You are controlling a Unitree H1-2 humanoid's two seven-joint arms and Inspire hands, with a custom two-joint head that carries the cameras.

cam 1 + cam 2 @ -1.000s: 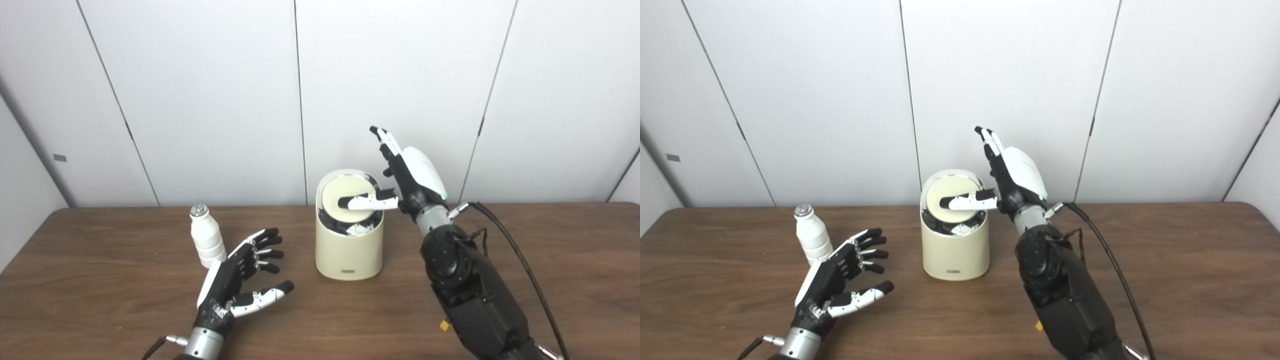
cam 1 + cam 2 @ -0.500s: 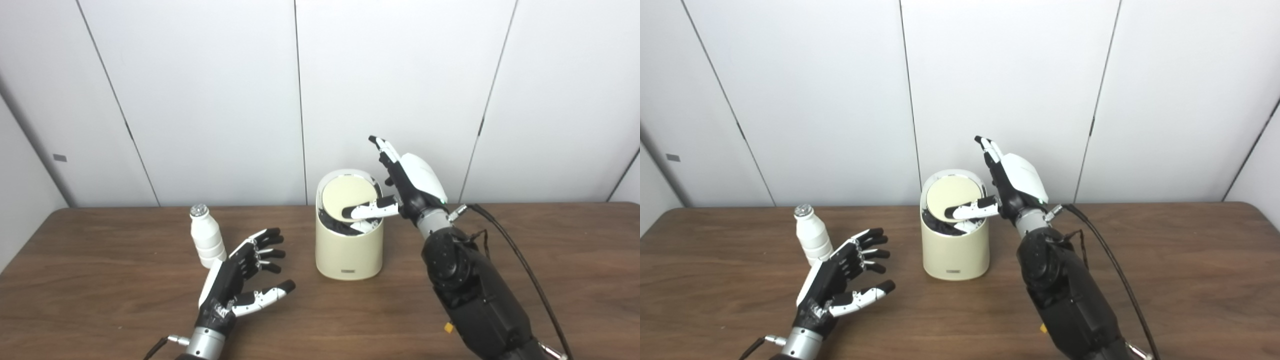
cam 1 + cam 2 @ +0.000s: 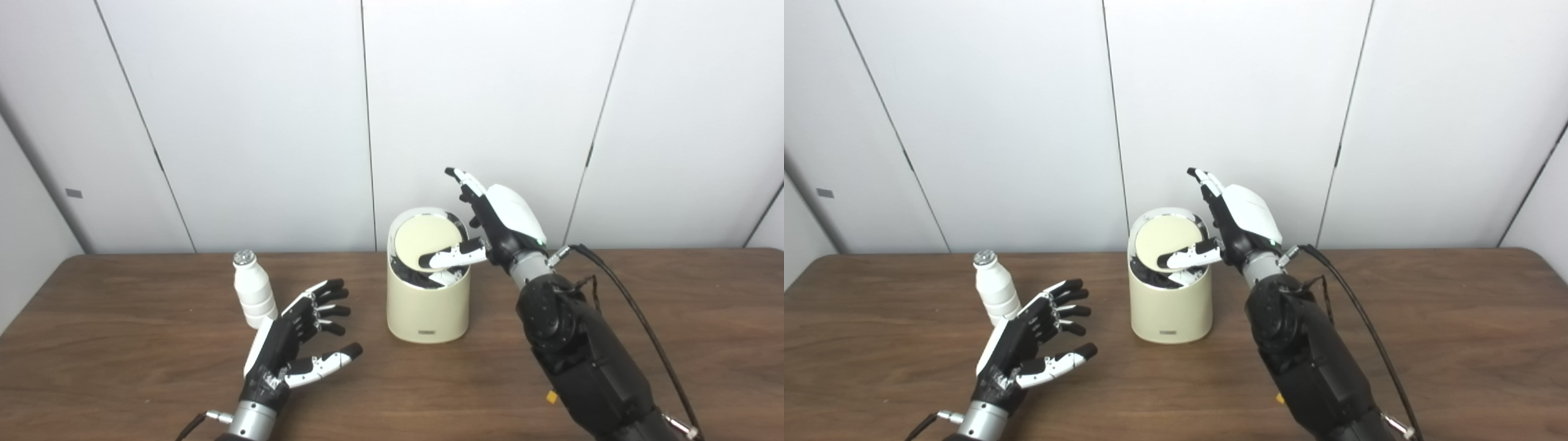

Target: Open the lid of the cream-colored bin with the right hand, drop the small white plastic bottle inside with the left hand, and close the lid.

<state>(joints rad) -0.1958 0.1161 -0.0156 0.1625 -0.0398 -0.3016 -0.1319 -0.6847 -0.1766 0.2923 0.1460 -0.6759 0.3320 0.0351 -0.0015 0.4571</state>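
Plain white panelled wall (image 3: 245, 122) behind, dark brown wooden table (image 3: 122, 380) in front. Near the table's middle, a cream-colored cylindrical bin (image 3: 427, 309), its round cream swing lid (image 3: 422, 237) closed, shiny chrome rim showing around it. Right black-and-white robot hand (image 3: 499, 220) just beside the bin's right rim, fingers spread and pointing upward, nothing gripped, thumb (image 3: 450, 256) reaching over the closed lid and resting against the lid's lower edge. Small white ribbed plastic bottle (image 3: 251, 298) with a silvery cap upright on the table, well left of the bin. Left black-and-white robot hand (image 3: 297, 346) low above the table, just beside the bottle on its right, palm facing the bin, fingers apart, holding nothing, bottle not grasped. Black cable (image 3: 637, 318) trailing from the right wrist.
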